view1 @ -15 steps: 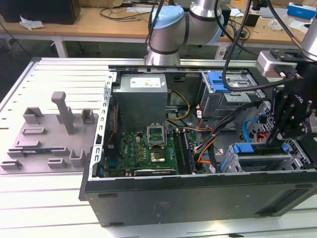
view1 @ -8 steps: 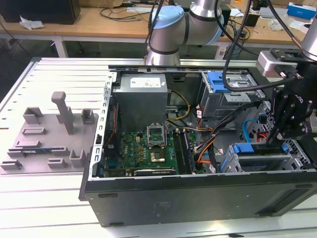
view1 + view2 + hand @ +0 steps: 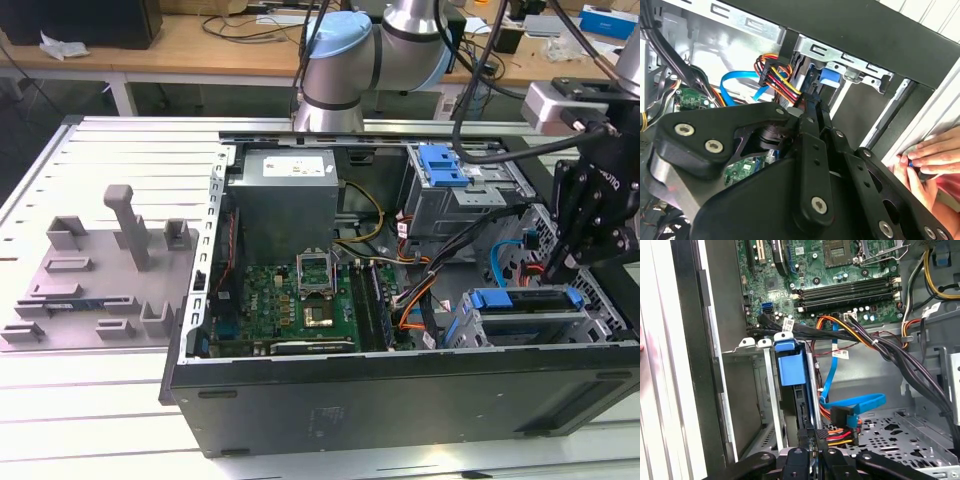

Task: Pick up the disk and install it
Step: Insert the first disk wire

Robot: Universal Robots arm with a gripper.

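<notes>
Hanging over the end of the open black computer case [image 3: 400,400] at the exterior view's right, the arm's black gripper [image 3: 556,266] is reaching down into the drive corner. Its fingers are pressing together, nearly closed, most likely with something thin clamped between them.

The disk, a flat silver metal hard drive in a blue plastic carrier frame [image 3: 520,300], is sitting inside a silver sheet-metal bay [image 3: 767,390] against the case's wall. In the first wrist view the disk [image 3: 790,365] is showing edge-on, its blue frame end pointing away from the gripper [image 3: 809,437] towards the green motherboard [image 3: 840,270]. The nearly closed fingertips are lying just at the disk's opposite end, touching it or very nearly so; which of the two cannot be told. In the second wrist view the gripper [image 3: 812,100] is lining up along the disk's length, with the blue frame [image 3: 830,80] showing just past the tips.

A flat blue data cable [image 3: 855,402] is curling just beside the fingertips, and a bundle of red, yellow and black wires [image 3: 780,75] is running in near them. In the exterior view a boxy silver perforated cage with a blue latch [image 3: 465,185] is standing well apart from the disk, beside the big grey power supply box [image 3: 285,195]. A person's hand [image 3: 930,160] is resting outside the case wall in the second wrist view.
</notes>
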